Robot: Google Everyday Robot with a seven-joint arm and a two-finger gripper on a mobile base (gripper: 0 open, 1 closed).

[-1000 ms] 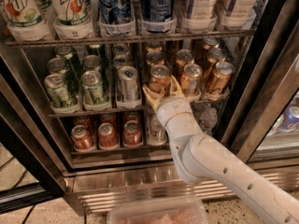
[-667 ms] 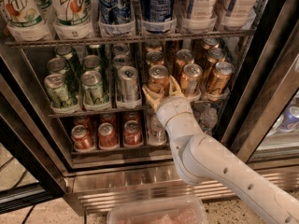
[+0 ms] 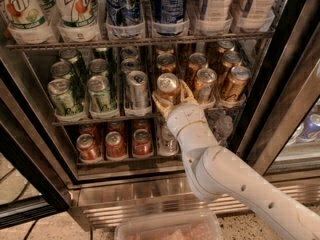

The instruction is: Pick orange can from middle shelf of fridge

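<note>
The fridge (image 3: pixel 150 200) stands open before me. Its middle shelf (image 3: pixel 100 118) carries several orange cans at centre and right. My gripper (image 3: pixel 172 98) reaches in from the lower right on a white arm. Its fingers (image 3: pixel 158 104) sit on either side of the front orange can (image 3: pixel 168 85) in the centre lane, closed against it. The can is being lifted off the shelf. More orange cans (image 3: pixel 234 84) stand to its right and behind it.
Green cans (image 3: pixel 62 96) and a silver can (image 3: pixel 137 89) stand left of the gripper on the same shelf. Red cans (image 3: pixel 116 145) fill the shelf below. Tall bottles (image 3: pixel 75 9) stand on the rack above. The black door edge (image 3: pixel 280 84) is at lower left. A clear tub (image 3: pixel 167 229) lies at the bottom.
</note>
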